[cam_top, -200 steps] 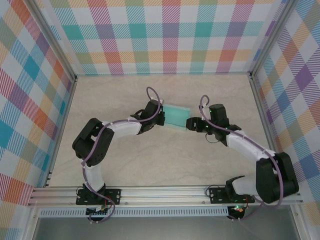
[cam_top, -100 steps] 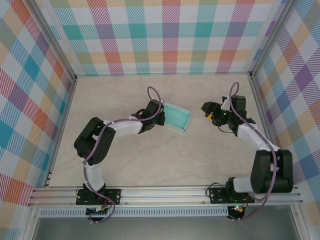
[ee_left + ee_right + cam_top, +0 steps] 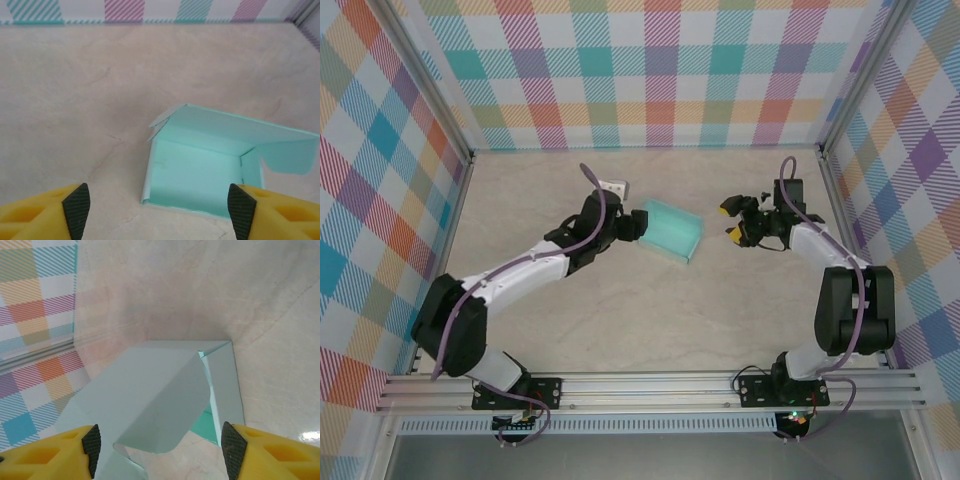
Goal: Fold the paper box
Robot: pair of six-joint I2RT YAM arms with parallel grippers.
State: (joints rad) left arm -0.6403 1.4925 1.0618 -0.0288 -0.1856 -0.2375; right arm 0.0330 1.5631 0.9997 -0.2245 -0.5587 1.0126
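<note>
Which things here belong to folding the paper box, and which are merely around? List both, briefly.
Part of the job:
- paper box, partly folded, walls up
- left tool, open, close by the box's left end
- right tool, open, apart from the box on its right

Merely around:
- table
- checked walls
- metal rail at the near edge

I see the paper box (image 3: pixel 670 232) lying on the marbled table (image 3: pixel 620 310) with several walls raised; my left gripper (image 3: pixel 636 224) sits just beside its left edge; my right gripper (image 3: pixel 729 223) stands apart, fingers spread.
</note>
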